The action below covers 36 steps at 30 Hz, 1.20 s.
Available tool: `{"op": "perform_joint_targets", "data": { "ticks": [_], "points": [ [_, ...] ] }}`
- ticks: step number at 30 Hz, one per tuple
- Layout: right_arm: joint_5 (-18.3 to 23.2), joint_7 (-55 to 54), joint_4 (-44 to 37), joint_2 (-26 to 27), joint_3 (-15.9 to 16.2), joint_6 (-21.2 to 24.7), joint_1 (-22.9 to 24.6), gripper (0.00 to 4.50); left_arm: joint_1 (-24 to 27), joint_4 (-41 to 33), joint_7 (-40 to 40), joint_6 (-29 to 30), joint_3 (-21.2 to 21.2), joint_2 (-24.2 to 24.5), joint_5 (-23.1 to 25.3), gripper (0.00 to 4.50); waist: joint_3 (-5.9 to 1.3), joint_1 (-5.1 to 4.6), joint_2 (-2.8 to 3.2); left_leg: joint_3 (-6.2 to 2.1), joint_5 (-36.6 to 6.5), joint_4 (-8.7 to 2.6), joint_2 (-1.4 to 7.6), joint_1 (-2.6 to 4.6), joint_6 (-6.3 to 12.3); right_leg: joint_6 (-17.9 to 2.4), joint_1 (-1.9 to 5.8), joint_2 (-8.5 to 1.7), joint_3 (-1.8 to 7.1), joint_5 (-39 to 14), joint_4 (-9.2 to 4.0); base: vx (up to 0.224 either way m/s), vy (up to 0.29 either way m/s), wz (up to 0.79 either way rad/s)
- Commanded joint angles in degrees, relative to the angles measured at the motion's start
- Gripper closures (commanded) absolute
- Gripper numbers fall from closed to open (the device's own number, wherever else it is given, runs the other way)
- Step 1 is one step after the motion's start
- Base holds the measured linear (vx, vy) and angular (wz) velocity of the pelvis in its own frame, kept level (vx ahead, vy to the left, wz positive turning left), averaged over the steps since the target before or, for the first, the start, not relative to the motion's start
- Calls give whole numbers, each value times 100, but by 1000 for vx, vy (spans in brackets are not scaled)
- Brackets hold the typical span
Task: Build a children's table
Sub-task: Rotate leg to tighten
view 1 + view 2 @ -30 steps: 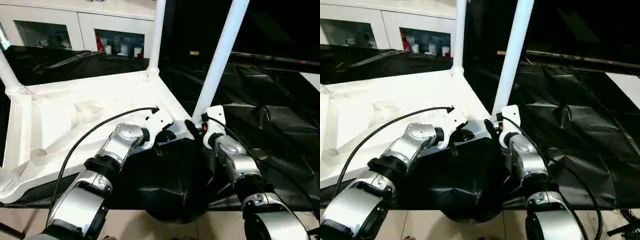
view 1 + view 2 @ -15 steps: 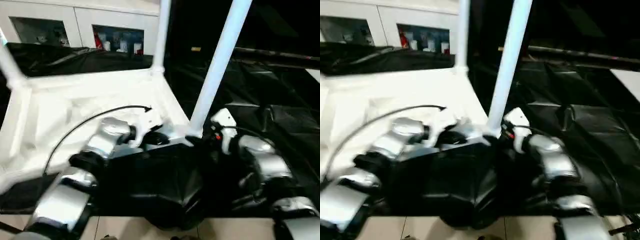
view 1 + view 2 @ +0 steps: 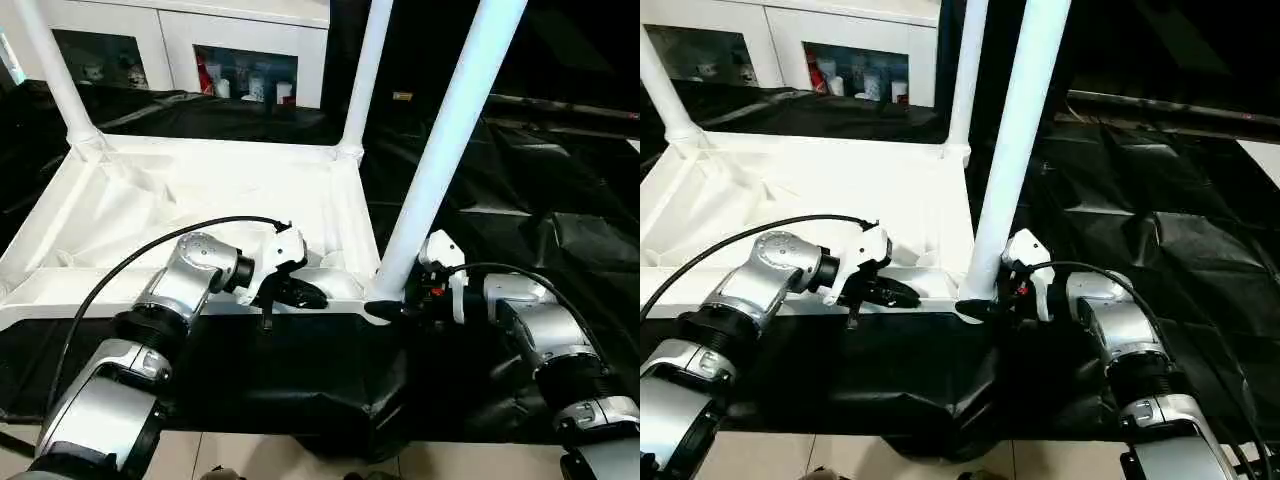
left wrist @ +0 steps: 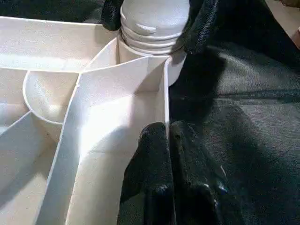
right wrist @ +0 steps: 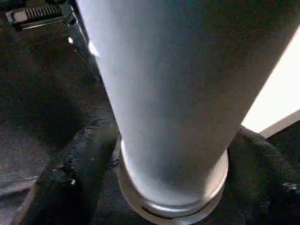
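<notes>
— Standing upside down, is it?
— Yes. The white tabletop (image 3: pixel 200 200) lies on black cloth (image 3: pixel 520 200), legs up. The right gripper (image 3: pixel 385 308) squeezes the near leg (image 3: pixel 440 160) at its bottom. The left gripper (image 4: pixel 168 140) pinches the rim beside it. White cupboards (image 3: pixel 240 40) stand behind.

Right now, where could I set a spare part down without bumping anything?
Bare black drape lies to the right of the near leg, beyond the right gripper. The tabletop underside is open between its far legs. It is crowded at the near corner, where the left gripper pinches the rim and the right gripper clasps the leg's base.
</notes>
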Motion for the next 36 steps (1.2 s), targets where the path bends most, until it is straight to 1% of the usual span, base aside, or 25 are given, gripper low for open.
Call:
{"op": "perform_joint_targets", "data": {
  "ticks": [1,3,6,7,9,10,12,13,14,15,16,17,18,20,22,23,26,28,29,31,32,33,34,35,36],
  "points": [
    [112,91,-168,-3,93,73,18,122,111,-97,-141,64,-202,-59,43,450,-297,38,23,-45,-1075,-358,204,26,276,-1388,297,-314,239,-1028,-294,0,0,0],
    [151,27,-210,52,40,152,62,151,111,-83,-24,62,-185,-58,70,450,-307,34,29,-46,-1030,-352,201,24,272,-1391,297,-307,239,-942,-280,0,0,0],
    [118,-281,-178,175,-53,197,96,165,70,51,289,6,-145,-100,152,450,-297,28,27,-49,-1067,-358,192,20,258,-1359,285,-306,239,-1000,-292,0,0,0],
    [-34,-927,51,350,-147,233,57,169,-3,212,723,-27,-68,-205,219,450,-293,26,31,-50,-1130,-360,191,24,246,-1345,278,-308,239,-1089,-304,0,0,0],
    [-95,-1182,145,416,-178,266,39,174,-34,275,896,-32,-35,-253,239,450,-262,-15,18,-81,-1534,-379,166,39,82,-1129,234,-335,249,-1876,-397,0,0,0],
    [-271,-1850,362,596,-223,307,4,176,-129,433,1343,49,19,-393,306,450,-256,-29,33,-99,-1685,-391,161,57,16,-997,211,-338,246,-2242,-434,0,0,0],
    [-267,-2721,582,942,-427,426,-52,177,-220,566,1798,140,38,-584,381,450,-240,-77,50,-117,-1906,-408,155,81,-111,-847,166,-326,239,-2651,-484,0,0,0],
    [-226,-3516,767,1267,-630,517,-128,178,-303,685,2229,231,69,-799,421,450,-239,-106,57,-131,-1975,-412,141,79,-154,-739,156,-326,234,-2858,-505,0,0,0],
    [-226,-3516,767,1267,-630,517,-128,178,-303,685,2229,231,69,-799,421,450,-239,-123,51,-143,-2000,-418,145,78,-178,-695,152,-332,229,-2937,-519,0,0,0],
    [-207,-4030,870,1489,-749,552,-183,178,-351,753,2485,297,89,-954,432,450,-242,-139,86,-159,-2038,-421,136,74,-179,-626,153,-337,220,-3041,-537,0,0,0],
    [-177,-4297,932,1647,-812,559,-225,178,-376,792,2624,343,86,-1070,439,450,-243,-164,78,-158,-2130,-419,140,88,-173,-619,130,-327,214,-3040,-563,0,0,0],
    [-161,-4420,961,1723,-840,562,-245,178,-389,811,2691,366,84,-1126,443,450,-250,-167,72,-159,-2141,-417,137,87,-166,-617,136,-320,210,-3005,-560,0,0,0],
    [-155,-4712,1032,1971,-874,539,-321,178,-422,869,2862,405,68,-1309,460,450,-250,-174,93,-158,-2139,-428,138,73,-143,-626,139,-313,214,-2891,-561,0,0,0],
    [-252,-4801,1054,2131,-776,410,-375,178,-432,896,2904,398,37,-1443,464,450,-250,-181,85,-153,-2209,-430,132,85,-132,-637,126,-304,206,-2828,-568,0,0,0],
    [-387,-4762,1070,2186,-632,176,-403,178,-437,908,2881,365,3,-1509,469,450,-255,-177,81,-155,-2191,-436,130,60,-89,-612,150,-314,204,-2806,-571,0,0,0],
    [-471,-4663,1068,2199,-555,-105,-420,122,-457,972,2874,317,-3,-1526,505,450,-255,-172,86,-151,-2154,-437,133,62,-57,-615,146,-317,212,-2755,-571,0,0,0],
    [-486,-4642,1072,2201,-541,-183,-427,109,-458,993,2870,304,-1,-1522,520,450,-257,-171,80,-148,-2108,-441,138,47,-30,-667,156,-312,215,-2640,-552,0,0,0],
    [-389,-4432,1006,2151,-582,-216,-423,85,-428,976,2773,272,-33,-1430,554,450,-253,-167,83,-143,-2091,-443,141,50,-7,-703,159,-318,223,-2574,-549,0,0,0],
    [-358,-4198,923,2046,-549,-249,-408,71,-394,944,2630,254,-67,-1321,567,450,-257,-159,66,-138,-2067,-442,139,47,21,-714,166,-319,223,-2538,-551,0,0,0],
    [-323,-3940,831,1949,-502,-230,-379,64,-368,911,2494,262,-96,-1234,570,450,-258,-159,76,-140,-2009,-449,147,29,53,-756,184,-317,227,-2396,-526,0,0,0],
    [-277,-3671,758,1853,-464,-237,-351,59,-355,899,2387,271,-118,-1161,581,450,-267,-160,70,-140,-1930,-447,151,10,81,-791,214,-319,228,-2251,-506,0,0,0],
    [-254,-3371,672,1718,-401,-266,-311,59,-342,882,2258,279,-151,-1079,598,450,-270,-151,75,-130,-1853,-442,159,15,110,-845,215,-321,235,-2094,-494,0,0,0],
    [-253,-3044,571,1548,-315,-318,-255,59,-320,848,2076,291,-202,-978,619,450,-274,-147,54,-123,-1820,-435,160,19,140,-868,218,-315,232,-2025,-487,0,0,0],
    [-252,-2653,456,1345,-227,-374,-185,59,-287,801,1840,297,-268,-851,645,450,-282,-159,51,-121,-1663,-430,159,-25,196,-989,253,-319,238,-1784,-437,0,0,0],
    [-214,-2276,331,1133,-179,-383,-121,59,-245,726,1561,306,-348,-704,669,450,-284,-141,57,-126,-1606,-432,163,-29,204,-998,270,-325,229,-1758,-435,0,0,0]
  ]
}}
